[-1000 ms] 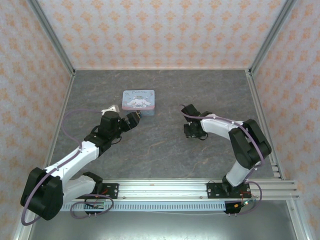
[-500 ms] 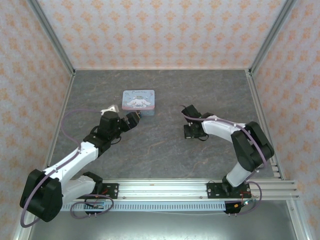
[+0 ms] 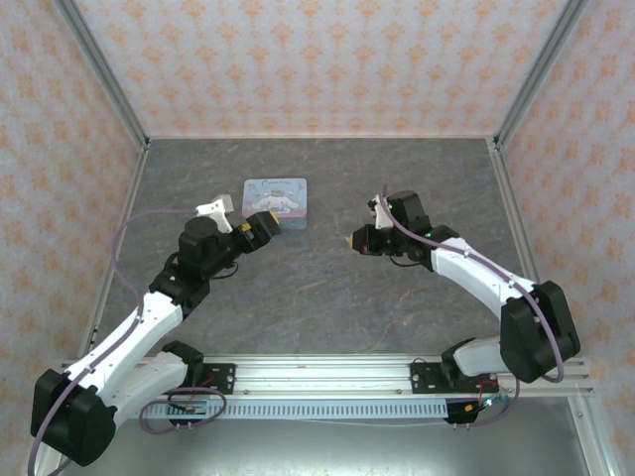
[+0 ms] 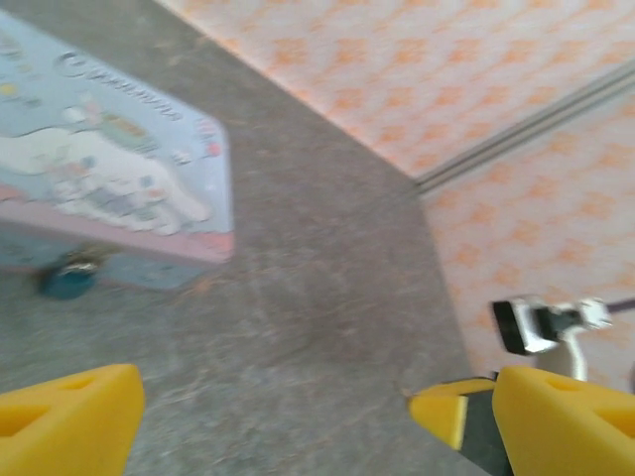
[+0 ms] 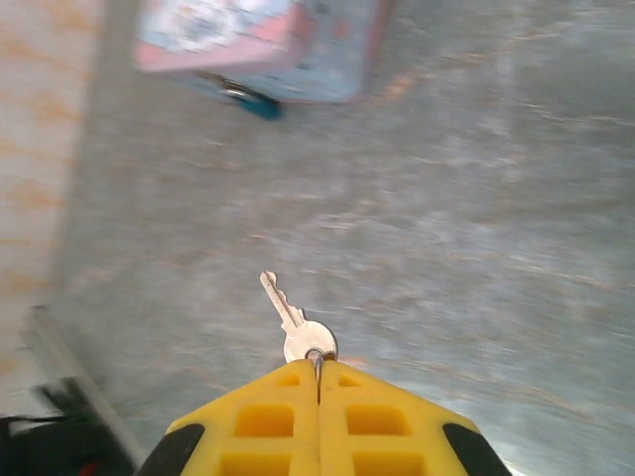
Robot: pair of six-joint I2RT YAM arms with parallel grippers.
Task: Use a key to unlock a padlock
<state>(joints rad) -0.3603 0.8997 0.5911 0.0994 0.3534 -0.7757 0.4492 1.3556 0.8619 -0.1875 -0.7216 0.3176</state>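
Since right arm lifted clear of grey stone-look table [image 3: 327,288], pick-up looks done. Pale blue cartoon-print tin [image 3: 275,198] unmoved. Left gripper [image 4: 283,402] nearer tin, jaws wide, empty. Right gripper [image 5: 318,369] clamped shut. Tiny teal padlock [image 4: 67,281] hanging from clasp on tin's near side. Small silver key [image 5: 291,315] pinched by bow, blade forward; handover to left gripper next.

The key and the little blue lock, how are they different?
The key is silvery and thin; the padlock is teal and chunky. The key is pinched in the shut right gripper, while the padlock hangs from the clasp on the tin's front. Both are tiny, far smaller than the tin.
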